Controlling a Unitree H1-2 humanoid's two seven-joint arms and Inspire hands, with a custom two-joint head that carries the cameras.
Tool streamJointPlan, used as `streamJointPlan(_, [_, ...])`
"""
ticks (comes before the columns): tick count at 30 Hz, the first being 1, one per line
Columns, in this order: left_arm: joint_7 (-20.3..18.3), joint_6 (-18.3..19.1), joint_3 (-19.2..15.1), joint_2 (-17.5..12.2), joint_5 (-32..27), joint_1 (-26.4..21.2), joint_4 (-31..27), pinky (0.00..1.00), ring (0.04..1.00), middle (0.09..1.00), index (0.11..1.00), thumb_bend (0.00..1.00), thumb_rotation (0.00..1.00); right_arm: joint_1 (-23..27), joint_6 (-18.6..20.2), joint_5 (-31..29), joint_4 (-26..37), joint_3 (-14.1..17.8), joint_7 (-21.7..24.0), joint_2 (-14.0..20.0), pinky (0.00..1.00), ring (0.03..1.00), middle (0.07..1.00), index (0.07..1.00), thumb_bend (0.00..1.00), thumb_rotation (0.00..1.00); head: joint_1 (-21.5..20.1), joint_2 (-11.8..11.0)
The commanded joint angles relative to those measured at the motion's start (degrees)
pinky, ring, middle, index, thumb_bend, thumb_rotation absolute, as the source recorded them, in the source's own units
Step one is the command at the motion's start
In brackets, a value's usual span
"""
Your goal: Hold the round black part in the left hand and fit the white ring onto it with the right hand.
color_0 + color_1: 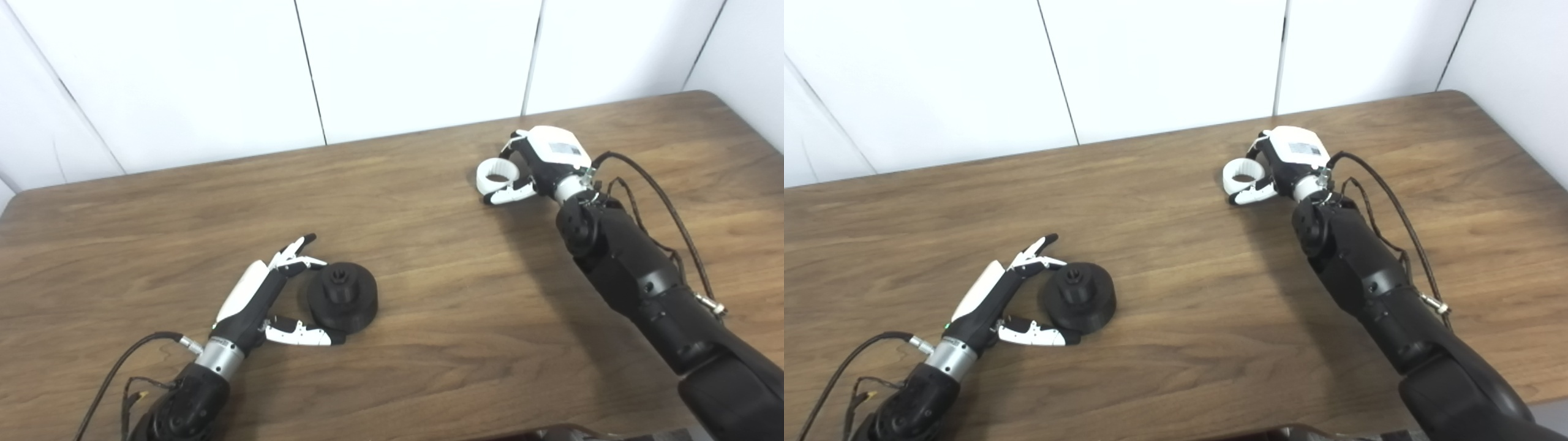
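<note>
The round black part point(343, 296) lies flat on the wooden table point(429, 343), left of centre, with a small raised hub on top. My left hand point(269, 300) sits at its left side, open, thumb along its near edge and fingers spread past its far edge, not closed on it. Far to the right and toward the back, my right hand point(539, 164) is part open around the white ring point(497, 173), which sticks out to the hand's left between fingers and thumb, just above or on the tabletop.
White wall panels point(416, 61) stand behind the table's back edge. The table's rounded right corner point(716, 98) lies beyond the right hand. A dark cable point(667, 208) loops along the right forearm.
</note>
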State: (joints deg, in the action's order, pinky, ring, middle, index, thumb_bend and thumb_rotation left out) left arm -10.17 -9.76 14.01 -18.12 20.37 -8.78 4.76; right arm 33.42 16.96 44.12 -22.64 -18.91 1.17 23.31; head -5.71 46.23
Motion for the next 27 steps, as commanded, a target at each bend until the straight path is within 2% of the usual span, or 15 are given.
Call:
streamJointPlan(1, [-1.6,1.6,0.5,-0.4,0.2,0.9,-0.2,1.00,1.000,1.000,0.619,0.92,0.37,1.1,-1.4,-0.5,0.8,0.0,-0.1,-0.4,0.92,0.927,0.893,0.644,0.75,0.33,0.0,0.0])
streamJointPlan(8, [-1.8,1.8,0.5,-0.6,0.2,0.9,-0.6,1.00,1.000,1.000,0.621,0.91,0.35,0.9,-1.0,-0.8,1.8,-0.1,0.3,0.3,0.92,0.932,0.887,0.622,0.70,0.31,0.1,0.1])
streamJointPlan(12, [-2.0,2.1,0.3,-0.6,-0.2,0.9,-0.9,1.00,1.000,1.000,0.624,0.90,0.34,0.7,-2.2,-1.2,1.3,0.2,-1.2,0.2,0.91,0.920,0.869,0.601,0.70,0.30,0.2,0.2])
streamJointPlan(14, [-2.1,2.2,0.3,-0.7,-0.2,0.9,-1.0,1.00,1.000,1.000,0.626,0.90,0.34,0.7,-2.9,-1.5,1.0,0.4,-2.2,0.2,0.91,0.912,0.858,0.526,0.58,0.20,0.2,0.2])
streamJointPlan(16, [-2.1,2.3,0.2,-0.8,-0.4,0.9,-1.0,1.00,1.000,1.000,0.626,0.90,0.34,0.6,-3.0,-1.6,1.0,0.5,-2.5,0.2,0.91,0.911,0.856,0.501,0.53,0.17,0.2,0.2])
streamJointPlan(27, [-2.2,2.4,0.2,-0.8,-0.4,0.7,-1.0,1.00,1.000,1.000,0.623,0.90,0.35,0.4,-5.5,-2.6,1.1,1.5,-5.5,0.4,0.89,0.889,0.837,0.490,0.52,0.15,0.0,0.1])
